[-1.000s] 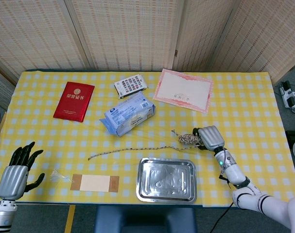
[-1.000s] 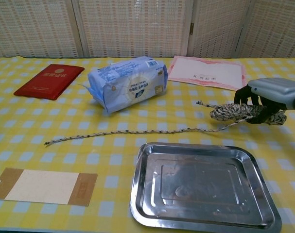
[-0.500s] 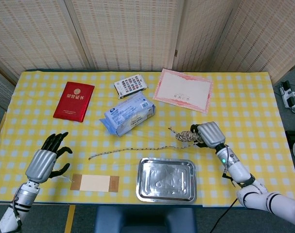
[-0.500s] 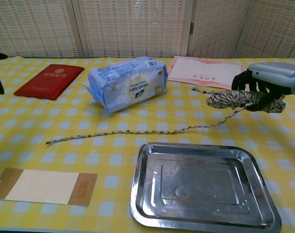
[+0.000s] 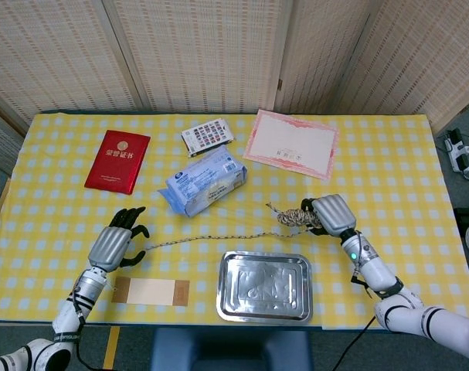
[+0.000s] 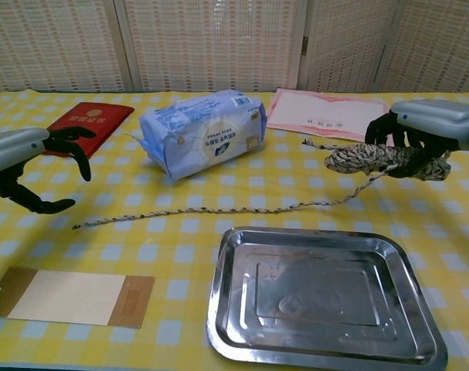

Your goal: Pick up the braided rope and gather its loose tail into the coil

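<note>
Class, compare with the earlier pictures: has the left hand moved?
Yes. The left hand has moved inward from the table's left corner, toward the rope's loose tail.

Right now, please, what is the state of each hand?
Left hand: open, holding nothing, near the end of the rope's loose tail.
Right hand: closed on the braided rope coil, raised off the table.

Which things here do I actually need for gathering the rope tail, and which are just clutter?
Needed:
- rope coil, held by the right hand
- loose tail trailing across the yellow checked cloth
- left hand, open near the tail's far end

Clutter:
- metal tray
- blue tissue pack
- red certificate booklet
- pink-bordered certificate
- sticker sheet
- brown-edged card
</note>
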Available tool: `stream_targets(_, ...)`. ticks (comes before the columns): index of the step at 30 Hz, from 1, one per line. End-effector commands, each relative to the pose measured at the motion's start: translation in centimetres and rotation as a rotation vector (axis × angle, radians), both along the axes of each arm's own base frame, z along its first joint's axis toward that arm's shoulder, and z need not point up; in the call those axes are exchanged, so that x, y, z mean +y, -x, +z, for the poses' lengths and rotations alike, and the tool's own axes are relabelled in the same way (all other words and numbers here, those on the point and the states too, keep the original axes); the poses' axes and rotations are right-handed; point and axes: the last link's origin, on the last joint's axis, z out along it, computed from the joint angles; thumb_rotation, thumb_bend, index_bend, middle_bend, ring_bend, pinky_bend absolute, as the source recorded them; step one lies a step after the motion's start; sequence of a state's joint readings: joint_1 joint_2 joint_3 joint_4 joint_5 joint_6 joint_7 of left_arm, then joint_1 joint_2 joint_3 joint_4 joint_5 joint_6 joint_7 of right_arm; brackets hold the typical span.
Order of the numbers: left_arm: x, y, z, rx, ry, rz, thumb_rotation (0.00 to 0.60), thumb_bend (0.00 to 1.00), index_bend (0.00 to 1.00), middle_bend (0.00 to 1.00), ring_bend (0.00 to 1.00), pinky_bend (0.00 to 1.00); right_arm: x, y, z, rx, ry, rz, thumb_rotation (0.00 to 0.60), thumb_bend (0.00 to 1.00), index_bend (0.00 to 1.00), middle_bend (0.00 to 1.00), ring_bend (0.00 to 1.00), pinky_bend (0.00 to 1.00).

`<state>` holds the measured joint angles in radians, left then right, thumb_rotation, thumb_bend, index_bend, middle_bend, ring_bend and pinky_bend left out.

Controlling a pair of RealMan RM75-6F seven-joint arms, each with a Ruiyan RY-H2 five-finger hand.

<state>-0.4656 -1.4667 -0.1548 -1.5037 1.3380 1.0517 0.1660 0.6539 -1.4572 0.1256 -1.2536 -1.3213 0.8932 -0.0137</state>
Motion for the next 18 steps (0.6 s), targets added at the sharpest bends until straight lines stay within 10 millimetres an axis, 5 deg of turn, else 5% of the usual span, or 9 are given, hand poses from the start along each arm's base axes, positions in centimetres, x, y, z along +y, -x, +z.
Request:
stream_targets(1, 0.9, -0.5, -1.3, -0.005, 0.012, 0.025, 0.6, 0.38, 0.46, 0.08, 0.03, 0.0, 0.0, 0.1, -0.1, 0.002, -0.001, -0.001, 0.6, 0.72, 0.69, 0.61, 0.62, 0.61)
stream_targets(18, 2.3, -0.3, -4.3, 0.001, 0.041, 0.105, 0.6, 0.4, 0.47, 0.06, 0.0, 0.0, -0.3, 0.1, 0.1, -0.002, 0.003, -0.011, 0.6, 0.72, 0.7, 0.61, 0.62, 0.61)
